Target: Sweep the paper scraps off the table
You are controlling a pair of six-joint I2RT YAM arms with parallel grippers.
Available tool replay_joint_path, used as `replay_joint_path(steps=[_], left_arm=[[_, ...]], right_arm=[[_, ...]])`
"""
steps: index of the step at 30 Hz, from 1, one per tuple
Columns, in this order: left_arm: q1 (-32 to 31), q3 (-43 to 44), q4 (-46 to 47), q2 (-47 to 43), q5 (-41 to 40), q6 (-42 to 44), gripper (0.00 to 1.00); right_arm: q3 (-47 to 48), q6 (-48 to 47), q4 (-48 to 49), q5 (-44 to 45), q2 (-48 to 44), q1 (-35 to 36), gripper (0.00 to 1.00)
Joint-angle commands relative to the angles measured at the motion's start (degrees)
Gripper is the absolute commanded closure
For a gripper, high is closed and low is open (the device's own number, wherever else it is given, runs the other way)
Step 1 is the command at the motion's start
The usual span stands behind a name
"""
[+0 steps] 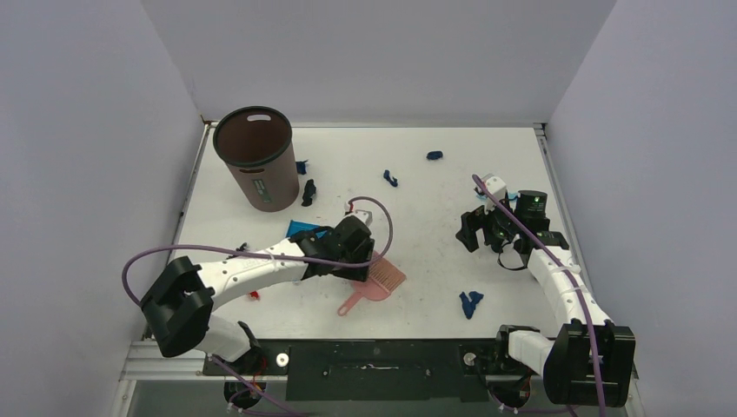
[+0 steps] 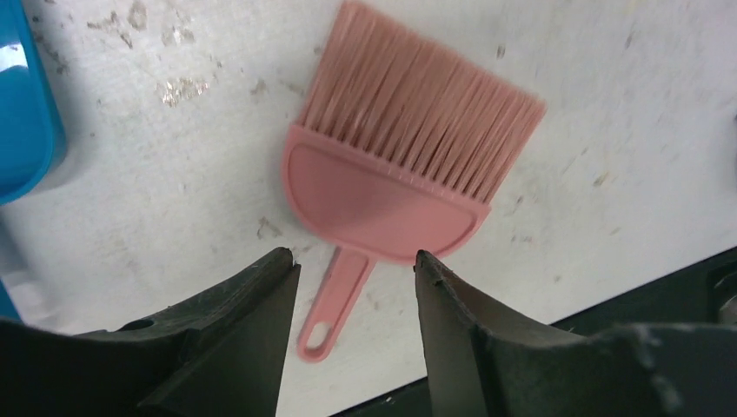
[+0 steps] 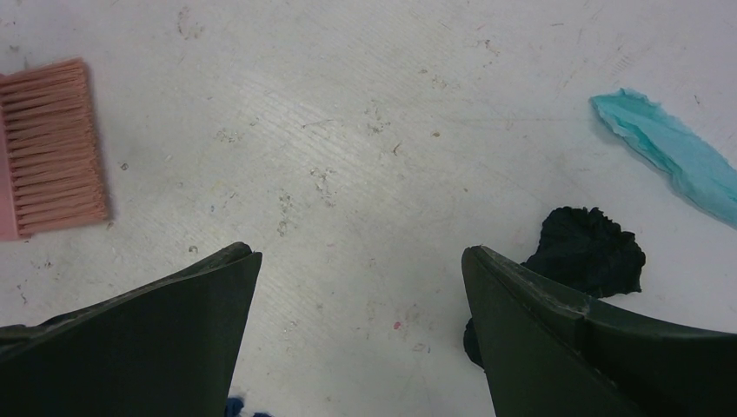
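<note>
Several dark navy paper scraps lie on the white table (image 1: 434, 261): one far back (image 1: 434, 155), one mid-back (image 1: 390, 178), two beside the bin (image 1: 308, 193), one near the front (image 1: 470, 301). My left gripper (image 1: 358, 257) is open and empty, hovering over the handle of a pink brush (image 1: 375, 283). In the left wrist view the gripper (image 2: 355, 259) has the brush (image 2: 391, 174) lying flat just beyond its fingertips. My right gripper (image 1: 474, 230) is open and empty above the table. In the right wrist view (image 3: 361, 254) a dark scrap (image 3: 587, 248) lies beside the right finger.
A brown waste bin (image 1: 256, 156) stands at the back left. A bright blue dustpan (image 1: 302, 228) lies partly under my left arm and shows at the left edge of the left wrist view (image 2: 22, 113). A teal paper strip (image 3: 678, 152) lies at the right of the right wrist view.
</note>
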Motion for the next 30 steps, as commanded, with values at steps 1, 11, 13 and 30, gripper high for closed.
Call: replay_joint_path(steps=[1, 11, 13, 30], left_arm=[[-4.45, -2.29, -7.8, -2.96, -3.54, 7.55, 0.49], [-6.7, -7.76, 0.35, 0.65, -5.53, 9.09, 0.5], [-6.74, -6.0, -0.7, 3.2, -5.26, 9.55, 0.52], [-8.6, -1.91, 2.52, 4.11, 0.83, 9.74, 0.53]], right_arm=[[2.52, -1.34, 0.92, -2.18, -0.24, 0.43, 0.1], [2.38, -1.2, 0.79, -3.08, -1.18, 0.5, 0.1], [2.46, -1.27, 0.77, -2.94, -1.02, 0.39, 0.1], [2.37, -1.71, 0.59, -2.58, -0.54, 0.3, 0.1]])
